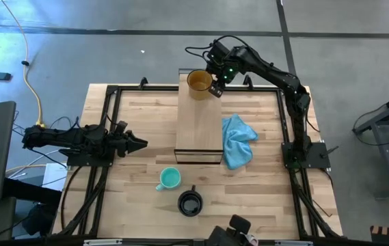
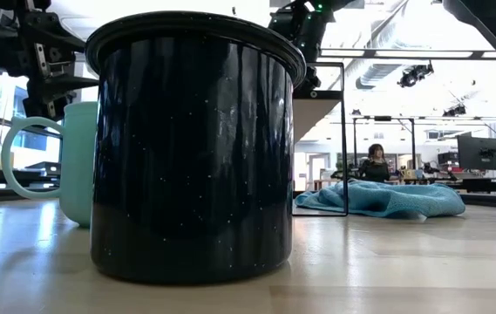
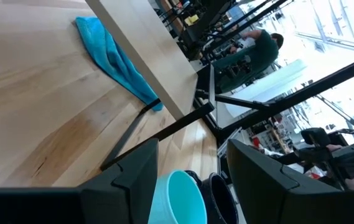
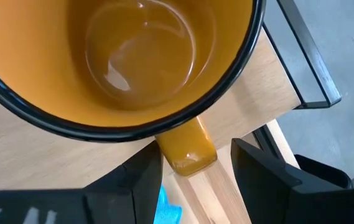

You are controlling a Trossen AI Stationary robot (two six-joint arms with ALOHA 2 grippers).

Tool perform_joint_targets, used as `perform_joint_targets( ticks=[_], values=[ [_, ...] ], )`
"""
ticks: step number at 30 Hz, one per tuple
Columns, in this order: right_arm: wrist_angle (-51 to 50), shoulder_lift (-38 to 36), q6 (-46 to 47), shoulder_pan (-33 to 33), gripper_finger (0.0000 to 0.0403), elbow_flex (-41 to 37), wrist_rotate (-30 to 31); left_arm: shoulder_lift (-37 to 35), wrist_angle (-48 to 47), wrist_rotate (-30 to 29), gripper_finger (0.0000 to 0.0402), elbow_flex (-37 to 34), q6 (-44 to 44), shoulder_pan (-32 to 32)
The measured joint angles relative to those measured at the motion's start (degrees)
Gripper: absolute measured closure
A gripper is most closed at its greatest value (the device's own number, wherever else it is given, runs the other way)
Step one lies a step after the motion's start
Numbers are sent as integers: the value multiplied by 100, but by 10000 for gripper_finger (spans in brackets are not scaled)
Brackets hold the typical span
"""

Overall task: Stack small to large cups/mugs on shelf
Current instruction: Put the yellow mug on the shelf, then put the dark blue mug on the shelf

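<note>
The amber-yellow mug [image 1: 199, 83] stands upright on the far end of the light-wood shelf [image 1: 199, 130]. My right gripper [image 1: 216, 87] hovers over it, open, and in the right wrist view its fingers stand on either side of the mug's handle [image 4: 186, 149] without a visible touch. The teal mug [image 1: 169, 179] and the black mug [image 1: 189, 203] stand on the table near its near edge. In the low view the black mug [image 2: 195, 148] fills the front and the teal mug [image 2: 64, 161] shows behind it. My left gripper [image 1: 136, 143] waits open, left of the shelf.
A crumpled blue cloth [image 1: 238, 140] lies on the table against the shelf's right side. Bare wood lies between the shelf and the left gripper. The dark table frame [image 1: 112, 96] runs along the edges. A person [image 2: 375, 164] sits in the room far behind.
</note>
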Motion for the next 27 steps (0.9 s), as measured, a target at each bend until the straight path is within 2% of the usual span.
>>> perform_joint_targets(
  ticks=[14, 21, 27],
  values=[
    [-447, -32, 12, 0, 222, 0, -177, 2, 0, 0, 222, 0, 0, 0],
    [-888, -333, 15, -83, 222, 4, 16, 1, 4, 2, 222, 0, 0, 1],
    [-1604, -749, 6, -164, 222, 3, -236, 1, 7, 2, 222, 0, -2, 1]
  ],
)
